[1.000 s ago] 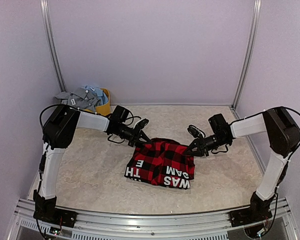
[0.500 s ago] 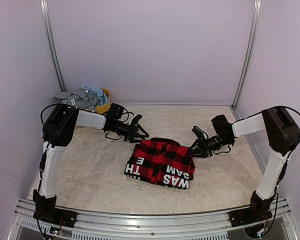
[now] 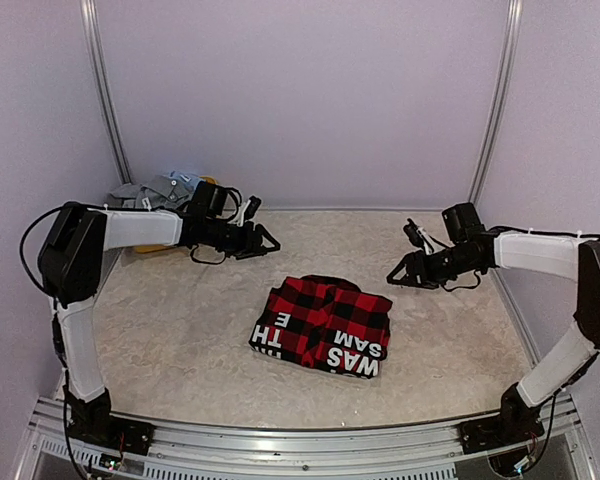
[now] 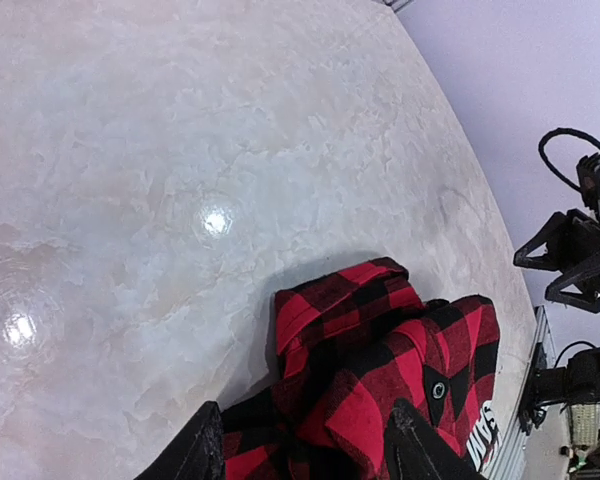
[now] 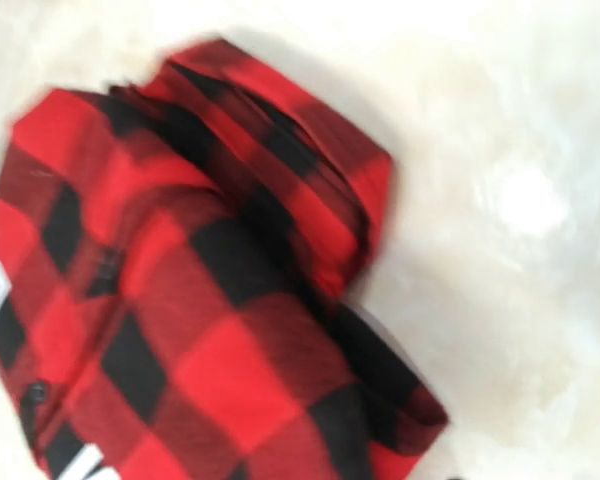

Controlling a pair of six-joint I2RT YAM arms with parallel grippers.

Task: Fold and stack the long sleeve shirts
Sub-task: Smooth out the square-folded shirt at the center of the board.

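**A:** Where do things stand on the pale, mottled bench?

**B:** The red-and-black check flannel shirt lies folded into a squarish bundle near the middle, with white lettering along its near edge. A heap of grey and pale blue cloth shirts sits in the far left corner, well apart from it.

**A:** What could go wrong from here?

**B:** I'd say the fold could relax. The wrist views show thick, loose layers at the far edge, and nothing is pressing them down. The heap is also tangled, so pulling one shirt out might drag the others along. A second shirt set down off-centre could push the flannel askew.

**A:** And the arms?

**B:** Both are stretched low and reach inward from the sides, one on each side of the bundle's far edge and clear of it. The left forearm crosses in front of the heap.

**A:** The pincers?

**B:** The left pincer has its fingers spread and holds nothing. The right pincer also looks parted and empty, and it is near the shirt without touching it.
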